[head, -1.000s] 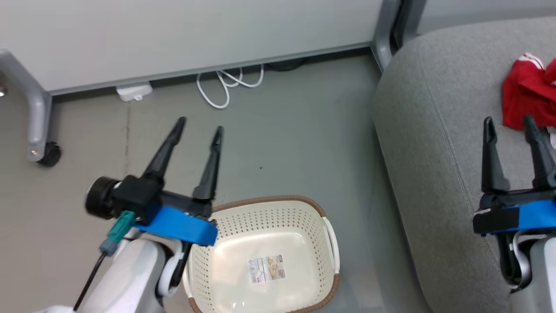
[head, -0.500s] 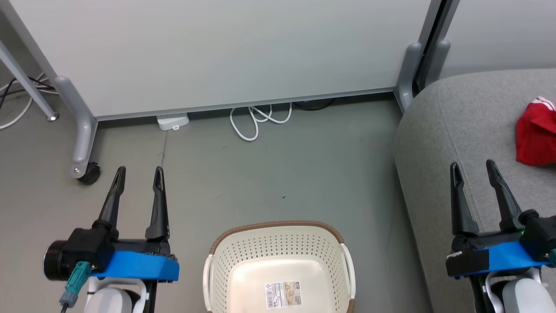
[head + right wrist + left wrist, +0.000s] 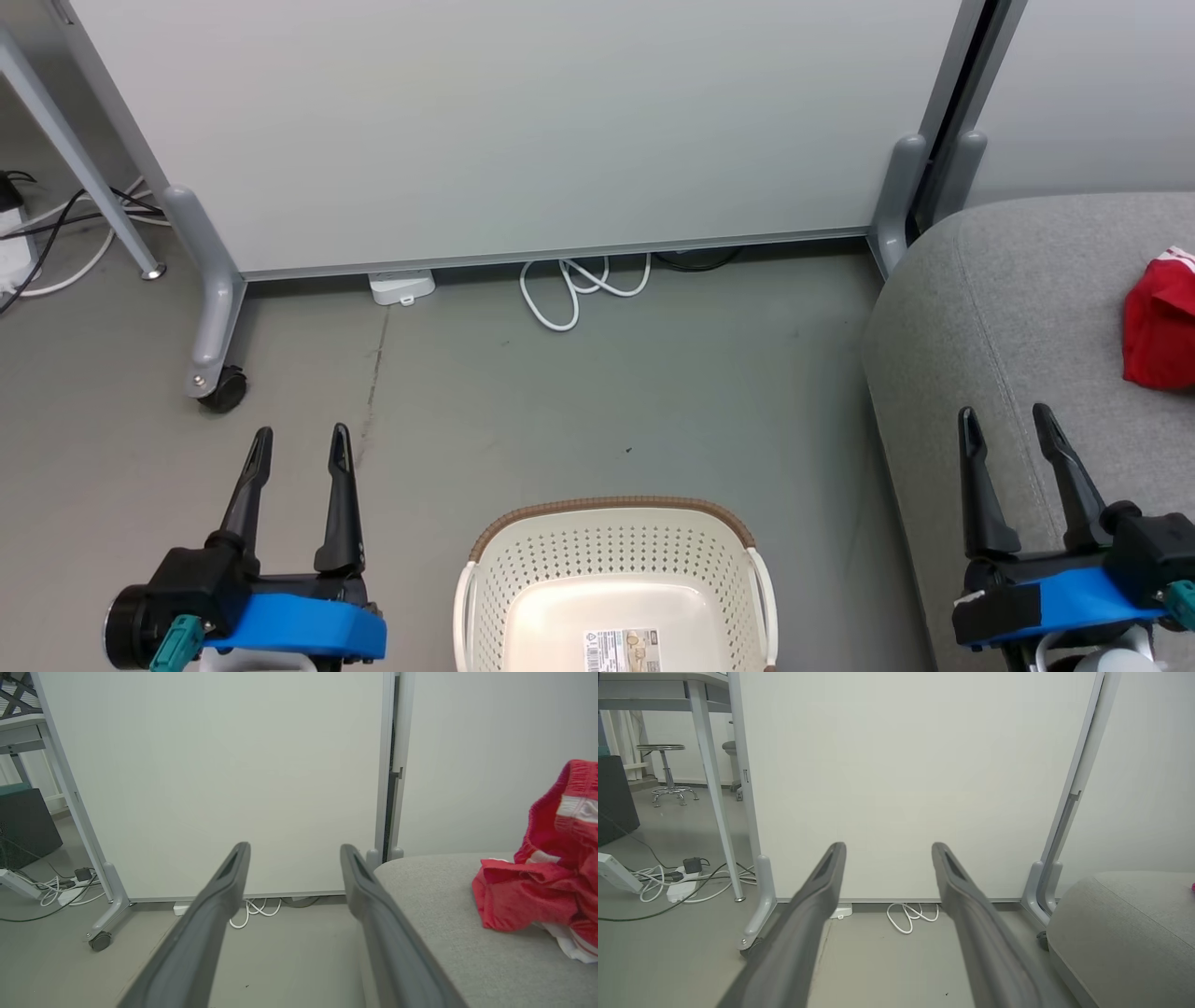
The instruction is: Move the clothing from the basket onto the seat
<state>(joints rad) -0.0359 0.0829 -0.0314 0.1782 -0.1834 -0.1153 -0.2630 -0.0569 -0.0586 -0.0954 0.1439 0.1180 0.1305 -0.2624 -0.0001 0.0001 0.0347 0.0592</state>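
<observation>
Red cloth on grey upholstery tells most of it. From the head view, the clothing (image 3: 1160, 331) lies bunched on the seat (image 3: 1008, 308) at the far right. The basket (image 3: 607, 551) stands on the floor beside the seat, and the part of its bottom that shows is bare but for a label sticker. A second ago the left gripper (image 3: 302, 434) hung over the basket's rim and the right gripper (image 3: 1004, 413) stood close to the red heap. Now both have pulled back to the lower corners, and the camera itself has lifted.

In the left wrist view the two fingers stand wide apart with nothing between them, pointing at a pale partition.

In the right wrist view the fingers are likewise spread and empty. The red fabric with its white bands is heaped on the seat well off to the right. The move looks done to me, though I cannot tell one garment from two in that heap.
</observation>
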